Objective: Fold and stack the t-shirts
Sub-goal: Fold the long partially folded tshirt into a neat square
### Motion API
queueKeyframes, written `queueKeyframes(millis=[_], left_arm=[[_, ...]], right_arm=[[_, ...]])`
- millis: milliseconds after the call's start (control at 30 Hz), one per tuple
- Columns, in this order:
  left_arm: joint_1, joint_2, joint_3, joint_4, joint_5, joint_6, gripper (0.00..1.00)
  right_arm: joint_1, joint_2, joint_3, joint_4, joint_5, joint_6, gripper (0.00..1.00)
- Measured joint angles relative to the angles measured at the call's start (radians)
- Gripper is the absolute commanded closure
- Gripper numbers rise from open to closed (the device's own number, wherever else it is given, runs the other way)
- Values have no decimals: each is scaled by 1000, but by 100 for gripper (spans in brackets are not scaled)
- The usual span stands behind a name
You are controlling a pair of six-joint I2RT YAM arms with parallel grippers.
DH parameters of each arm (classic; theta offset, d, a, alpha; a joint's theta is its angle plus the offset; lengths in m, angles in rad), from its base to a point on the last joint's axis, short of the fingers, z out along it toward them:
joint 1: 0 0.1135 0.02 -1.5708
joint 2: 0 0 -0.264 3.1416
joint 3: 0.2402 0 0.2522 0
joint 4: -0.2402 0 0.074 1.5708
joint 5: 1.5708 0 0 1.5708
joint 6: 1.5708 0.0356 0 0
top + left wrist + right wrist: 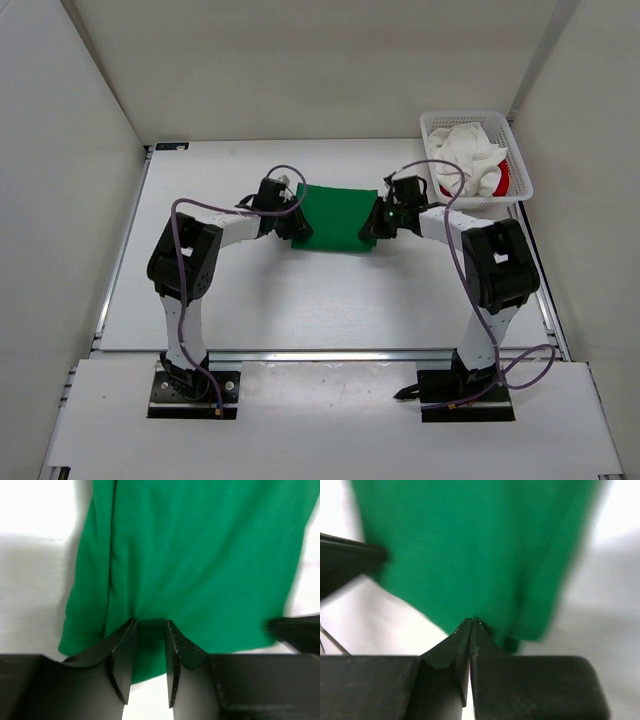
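**Fig.** Green t-shirt [335, 218] lying flat as a folded panel mid-table [300, 300], btwn the two arms.

**(a)** Left gripper [151, 624] at the shirt's left edge. Jaws partway apart w/ green cloth showing in the gap; it doesn't look clamped.

**(b)** Right gripper [471, 622] at the shirt's right edge. Jaws fully together, tips touching the hem; you can't tell whether any cloth is pinched.

**(c)** White t-shirt [465, 148] and red t-shirt [503, 178] sit crumpled in the basket [522, 170] at far right, not yet folded.

Risks, as judged from here:
1. If the right tips do hold a layer, pulling that arm away drags the panel and opens the fold.
2. The left jaws straddle the edge, so lifting w/o opening wider may snag the top layer.
3. Grip is uneven L vs R, so any joint lift would skew the shirt.
4. The right arm's reach to the basket starts beside the shirt, so its wrist or cable could brush it.

Check both hems are free before you retract.
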Motion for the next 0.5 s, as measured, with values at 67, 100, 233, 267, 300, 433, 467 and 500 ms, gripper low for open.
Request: queueKeyframes(millis=[67,100,233,267,300,433,467,500], left_arm=[[22,-17,-68,77,31,-25,62],[29,-34,-102,111,34,-35,61],[42,-127,-278,237,46,-75,62],[38,-156,-318,253,48,-82,62],[32,-187,-355,259,52,-87,59],[4,-323,-475,243,56,-99,45],[-1,-363,-490,231,56,-99,41],[-1,-402,-500,217,56,-98,38]], right_arm=[[-14,3,-77,35,-7,18,100],[-24,3,-109,47,-7,24,100],[-49,-8,-196,102,-24,53,100],[-47,-18,-207,113,-18,52,100],[-45,-28,-217,117,-16,51,100],[-32,-92,-241,113,3,46,100],[-27,-116,-243,112,8,45,99],[-23,-144,-245,111,14,44,94]])
